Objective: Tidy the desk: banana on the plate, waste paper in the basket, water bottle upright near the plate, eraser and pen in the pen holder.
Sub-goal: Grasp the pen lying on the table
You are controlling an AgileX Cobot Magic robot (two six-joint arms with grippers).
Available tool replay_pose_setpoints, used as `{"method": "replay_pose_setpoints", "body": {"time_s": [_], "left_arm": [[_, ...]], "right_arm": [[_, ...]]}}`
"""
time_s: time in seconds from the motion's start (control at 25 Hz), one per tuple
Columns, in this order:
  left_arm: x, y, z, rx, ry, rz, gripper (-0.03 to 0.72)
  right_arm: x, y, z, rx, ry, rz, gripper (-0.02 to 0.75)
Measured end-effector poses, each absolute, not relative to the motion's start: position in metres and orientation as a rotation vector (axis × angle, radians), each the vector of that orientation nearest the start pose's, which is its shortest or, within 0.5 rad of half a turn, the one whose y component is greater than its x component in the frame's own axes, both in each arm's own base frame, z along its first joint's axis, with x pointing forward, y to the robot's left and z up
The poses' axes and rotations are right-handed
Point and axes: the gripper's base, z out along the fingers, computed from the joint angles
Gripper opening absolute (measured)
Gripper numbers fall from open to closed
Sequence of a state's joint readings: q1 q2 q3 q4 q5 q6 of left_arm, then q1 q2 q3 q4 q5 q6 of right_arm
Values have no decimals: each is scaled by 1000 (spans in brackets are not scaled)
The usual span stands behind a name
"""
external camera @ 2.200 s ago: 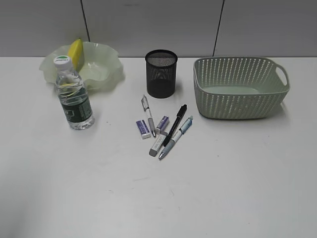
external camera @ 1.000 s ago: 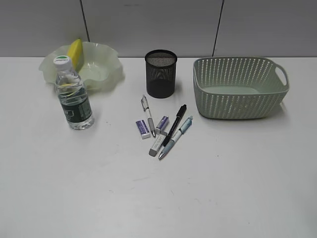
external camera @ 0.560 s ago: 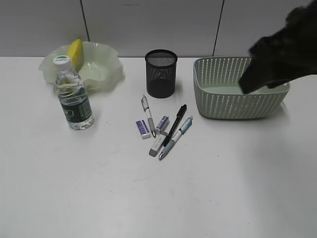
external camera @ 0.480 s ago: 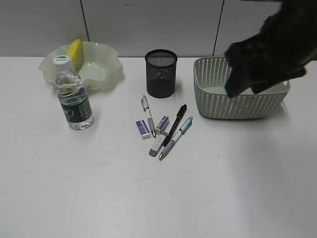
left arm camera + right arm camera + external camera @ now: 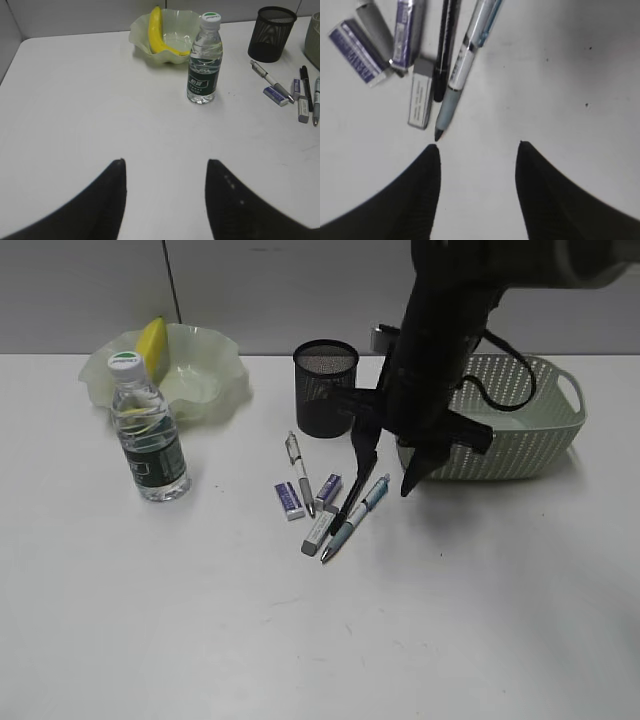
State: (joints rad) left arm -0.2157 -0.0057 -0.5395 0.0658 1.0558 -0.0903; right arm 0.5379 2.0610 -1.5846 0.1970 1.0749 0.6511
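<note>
Black pen [image 5: 352, 502] partly hidden, basket [image 5: 545, 455] interior seemingly obscured

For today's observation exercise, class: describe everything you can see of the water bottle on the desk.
The water bottle is clear plastic with a white screw cap, which is on, and a dark green label with white writing around its lower half. It looks mostly full of water. It stands upright on the white desk, just in front of the pale green wavy-rimmed plate that holds the banana, and to the left of the pens and erasers. Nothing grips or touches it; only its base meets the desk.
</note>
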Motion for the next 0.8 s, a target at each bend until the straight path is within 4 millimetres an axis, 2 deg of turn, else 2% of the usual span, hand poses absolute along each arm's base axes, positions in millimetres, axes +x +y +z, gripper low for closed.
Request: {"method": "replay_pose_setpoints", "body": {"time_s": [0.16,0.32,0.8], "left_arm": [[-9,7,289,120,1991,-119,382],[-9,7,288,120,1992,-119,382],[-9,7,288,120,1992,-119,382]], "right_arm": [[363,231,168,462,3131,221,391],[373,232,160,547,3097,167,391],[385,238,129,654,3078,140,391]]}}
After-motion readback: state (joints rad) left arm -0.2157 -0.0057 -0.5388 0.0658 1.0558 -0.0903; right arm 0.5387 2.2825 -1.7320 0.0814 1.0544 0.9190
